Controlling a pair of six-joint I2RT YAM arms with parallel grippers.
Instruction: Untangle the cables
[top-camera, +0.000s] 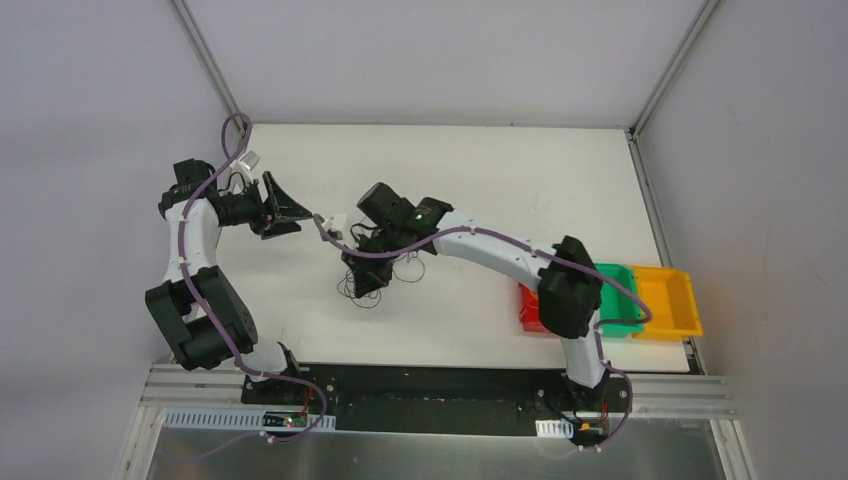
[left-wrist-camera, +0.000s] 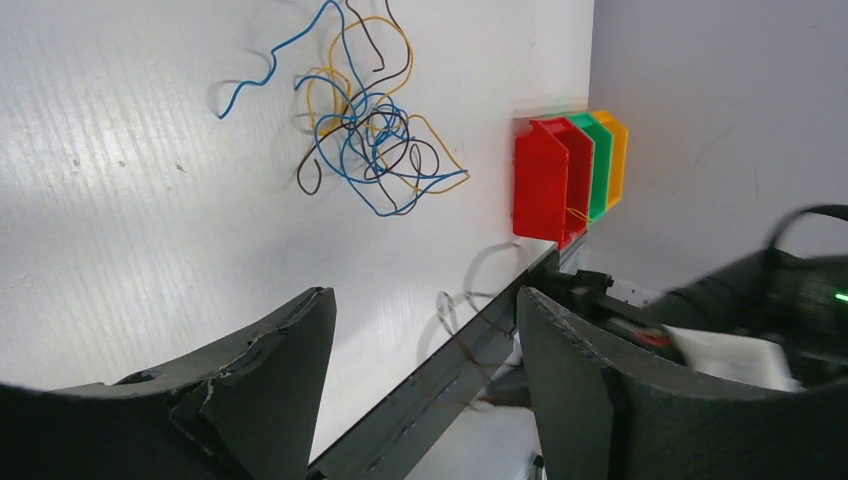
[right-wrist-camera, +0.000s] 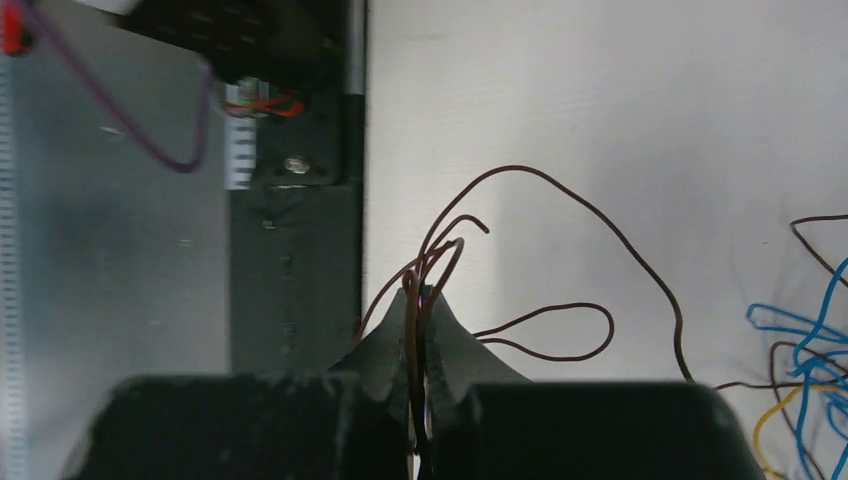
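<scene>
The cables (left-wrist-camera: 370, 140) are of three colours mixed together: blue, yellow-orange and a very dark brown, almost black. The dark brown cable (right-wrist-camera: 560, 200) looks a little reddish on the white table (top-camera: 500, 170). At the table's right near corner are a red bin (top-camera: 527, 310), a green bin (top-camera: 620, 290) and a yellow-orange bin (top-camera: 668, 300). The left gripper (left-wrist-camera: 425, 330) and right gripper (right-wrist-camera: 420, 310) are matt black

I could make out no lettering, number, brand or sign anywhere in the room. The red bin (left-wrist-camera: 540, 185), the green bin (left-wrist-camera: 598, 165) and the yellow bin (left-wrist-camera: 619, 150) showed plain walls from where I stood, with nothing legible on them.
</scene>
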